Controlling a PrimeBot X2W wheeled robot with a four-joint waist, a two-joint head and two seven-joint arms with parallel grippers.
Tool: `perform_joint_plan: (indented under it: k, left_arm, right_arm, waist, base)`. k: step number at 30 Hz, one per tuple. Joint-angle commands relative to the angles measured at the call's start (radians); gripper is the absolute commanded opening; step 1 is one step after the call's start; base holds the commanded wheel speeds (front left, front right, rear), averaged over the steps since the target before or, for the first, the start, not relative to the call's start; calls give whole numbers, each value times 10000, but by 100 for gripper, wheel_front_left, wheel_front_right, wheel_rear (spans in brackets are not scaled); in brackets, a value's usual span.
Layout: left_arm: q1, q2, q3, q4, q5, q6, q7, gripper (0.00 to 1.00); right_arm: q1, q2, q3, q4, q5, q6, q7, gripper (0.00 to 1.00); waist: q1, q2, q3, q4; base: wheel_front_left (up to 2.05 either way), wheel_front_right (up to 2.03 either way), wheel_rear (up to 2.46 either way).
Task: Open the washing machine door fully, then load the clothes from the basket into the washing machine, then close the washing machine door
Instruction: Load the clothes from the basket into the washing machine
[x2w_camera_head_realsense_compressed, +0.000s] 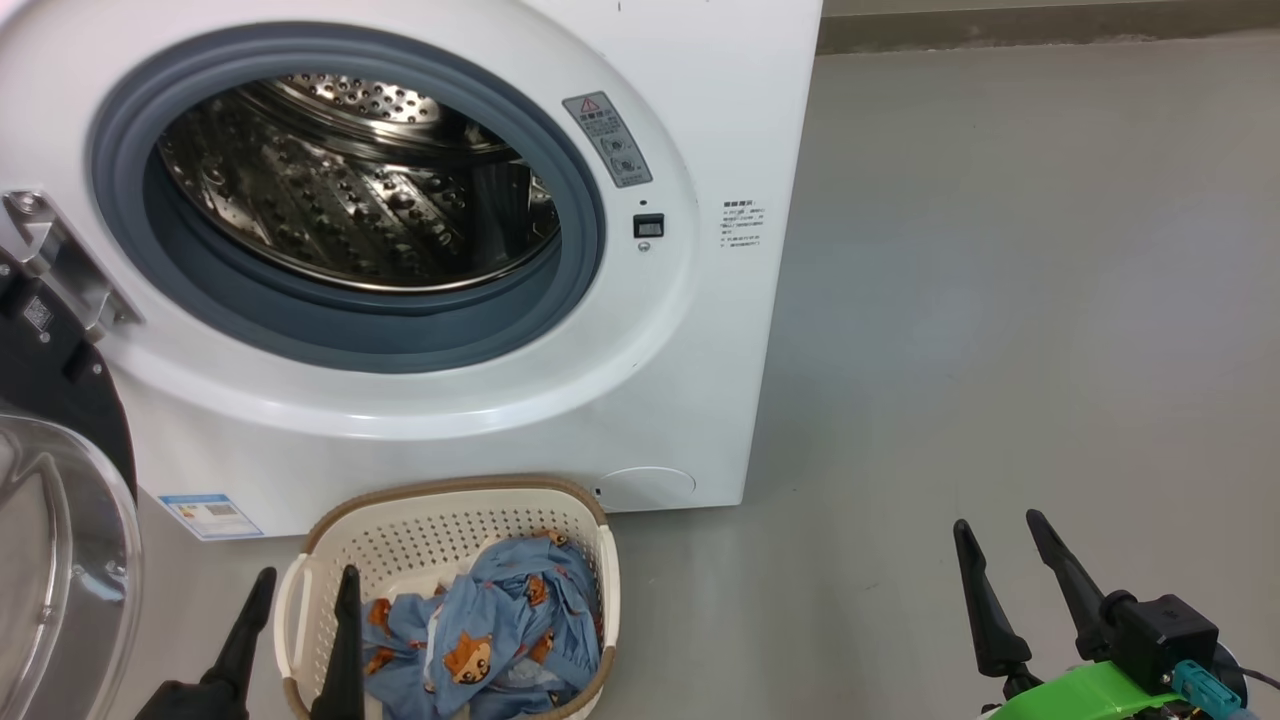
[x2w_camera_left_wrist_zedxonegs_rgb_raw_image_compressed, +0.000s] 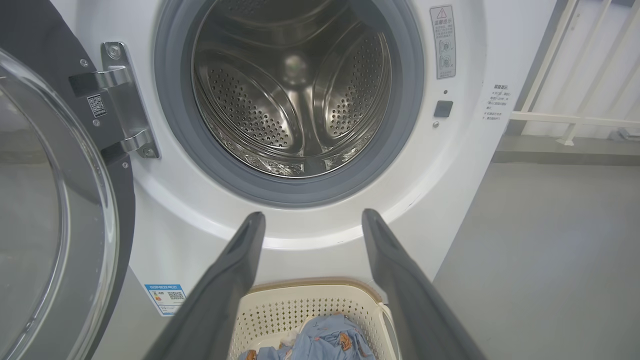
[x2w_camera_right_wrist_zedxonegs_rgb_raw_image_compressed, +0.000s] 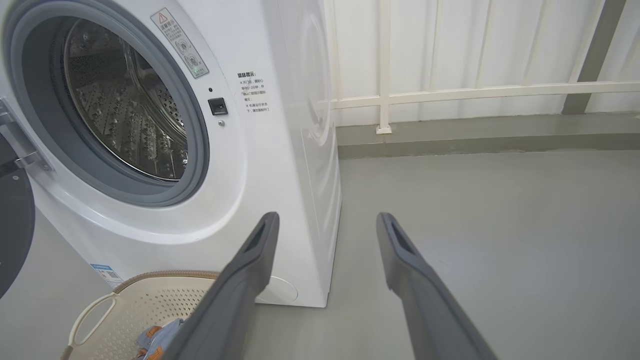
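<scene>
The white washing machine (x2w_camera_head_realsense_compressed: 700, 330) (x2w_camera_left_wrist_zedxonegs_rgb_raw_image_compressed: 450, 165) (x2w_camera_right_wrist_zedxonegs_rgb_raw_image_compressed: 280, 165) stands with its steel drum (x2w_camera_head_realsense_compressed: 350, 180) (x2w_camera_left_wrist_zedxonegs_rgb_raw_image_compressed: 295, 90) bare inside. Its door (x2w_camera_head_realsense_compressed: 60, 520) (x2w_camera_left_wrist_zedxonegs_rgb_raw_image_compressed: 50, 200) (x2w_camera_right_wrist_zedxonegs_rgb_raw_image_compressed: 12, 220) hangs swung open at the left on a metal hinge (x2w_camera_head_realsense_compressed: 60, 260). The cream basket (x2w_camera_head_realsense_compressed: 440, 515) (x2w_camera_left_wrist_zedxonegs_rgb_raw_image_compressed: 310, 300) (x2w_camera_right_wrist_zedxonegs_rgb_raw_image_compressed: 145, 300) sits on the floor in front of the machine, holding the blue fox-print clothes (x2w_camera_head_realsense_compressed: 490, 630) (x2w_camera_left_wrist_zedxonegs_rgb_raw_image_compressed: 320, 342) (x2w_camera_right_wrist_zedxonegs_rgb_raw_image_compressed: 155, 335). My left gripper (x2w_camera_head_realsense_compressed: 305, 585) (x2w_camera_left_wrist_zedxonegs_rgb_raw_image_compressed: 310, 220) is open over the basket's left rim. My right gripper (x2w_camera_head_realsense_compressed: 1000, 530) (x2w_camera_right_wrist_zedxonegs_rgb_raw_image_compressed: 327, 220) is open above bare floor, right of the basket.
Grey floor (x2w_camera_head_realsense_compressed: 1000, 300) stretches to the right of the machine. A white railing (x2w_camera_right_wrist_zedxonegs_rgb_raw_image_compressed: 450, 92) and a low kerb (x2w_camera_right_wrist_zedxonegs_rgb_raw_image_compressed: 475, 135) run along the far wall behind it.
</scene>
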Motion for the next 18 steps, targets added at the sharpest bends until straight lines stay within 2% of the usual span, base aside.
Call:
perform_joint_plan:
  k: [1,13,18]
  left_arm:
    - [-302,116,262,-253,-7,-22,-59,100]
    - [-225,116,214,-211,-72,-47,-59,100]
    - [-297,116,103,-310,-221,-79,-59,100]
  right_arm:
    - [-132,-31,245,-208,28,16,-74,100]
    - [-109,-31,293,-133,-9,16,-74,100]
    - [-144,-55,347,-85,47,16,-74,100]
  waist:
    - [1,0,-20,26]
    - [1,0,-90,30]
    - [1,0,192,-35]
  base:
    - [0,0,0]
    - [0,0,0]
    - [0,0,0]
